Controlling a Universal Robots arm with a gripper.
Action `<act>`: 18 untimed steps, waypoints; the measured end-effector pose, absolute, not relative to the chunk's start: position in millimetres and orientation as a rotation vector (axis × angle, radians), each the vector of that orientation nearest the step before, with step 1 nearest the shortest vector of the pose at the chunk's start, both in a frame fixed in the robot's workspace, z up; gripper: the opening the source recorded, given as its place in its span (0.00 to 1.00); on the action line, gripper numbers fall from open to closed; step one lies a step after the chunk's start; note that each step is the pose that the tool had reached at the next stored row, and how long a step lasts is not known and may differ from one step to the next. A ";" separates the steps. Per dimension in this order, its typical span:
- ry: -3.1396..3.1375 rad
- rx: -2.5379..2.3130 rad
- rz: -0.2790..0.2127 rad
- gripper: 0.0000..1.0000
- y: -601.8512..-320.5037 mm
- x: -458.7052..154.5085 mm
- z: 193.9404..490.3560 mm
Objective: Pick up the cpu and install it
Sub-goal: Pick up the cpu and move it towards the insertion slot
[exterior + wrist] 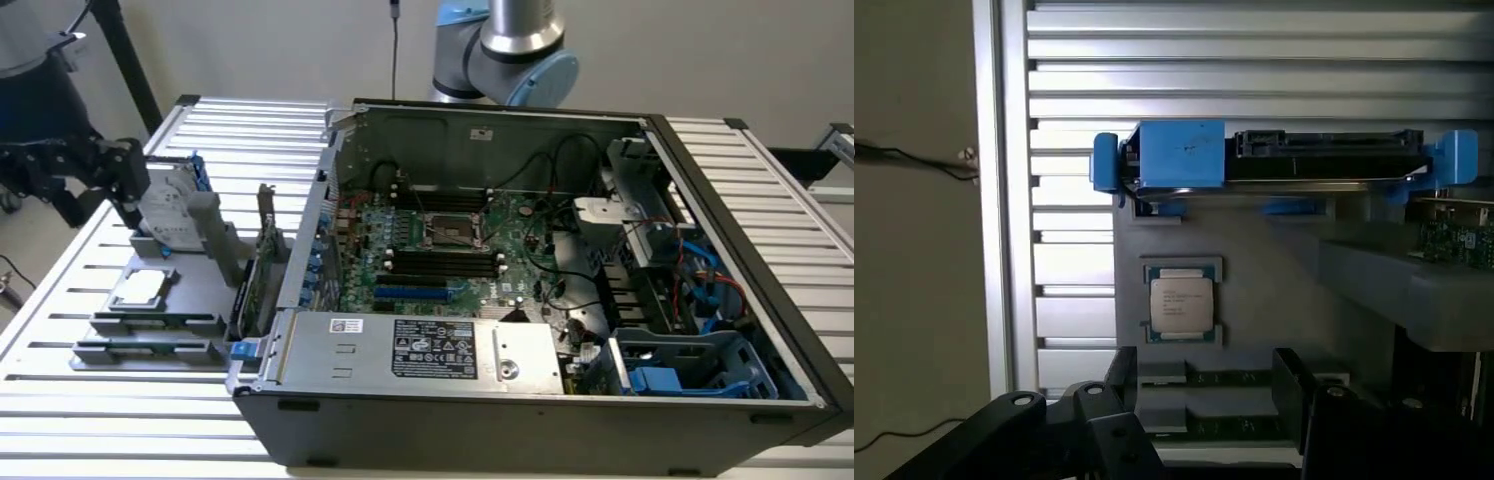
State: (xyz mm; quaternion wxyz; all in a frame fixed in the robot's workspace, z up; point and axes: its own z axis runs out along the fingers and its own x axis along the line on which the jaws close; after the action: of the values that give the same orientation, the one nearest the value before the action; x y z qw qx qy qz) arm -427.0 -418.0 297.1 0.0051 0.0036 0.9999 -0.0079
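Gripper [107, 170] is wide open with nothing in it. You can see both black fingers [1084, 430] spread well apart in the wrist view, clear of every part. It hangs over the cpu and memory-stick part of the grey holder [187, 270], on the exterior view's left, just beside the upright hard drive [167, 205] in its blue frame. The cpu [144, 288] lies flat in its pocket on that holder, silver top up, between the hard drive and the two memory sticks [147, 326], untouched. The holder sits on the slatted bench [80, 400], left of the open PC case [534, 400]. The motherboard [454, 255] is exposed inside the case, and the cpu is not yet in there.
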 end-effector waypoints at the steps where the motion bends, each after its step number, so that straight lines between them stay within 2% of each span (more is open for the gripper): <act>1: 3.131 0.009 -0.024 0.65 -418.5 -427.2 295.3; 18: 3.146 -0.046 -0.013 0.65 -422.4 -425.4 271.6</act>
State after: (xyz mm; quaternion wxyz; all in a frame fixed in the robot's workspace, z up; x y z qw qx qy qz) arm -425.4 -422.4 271.6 -0.0022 -0.0146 0.9999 -0.0041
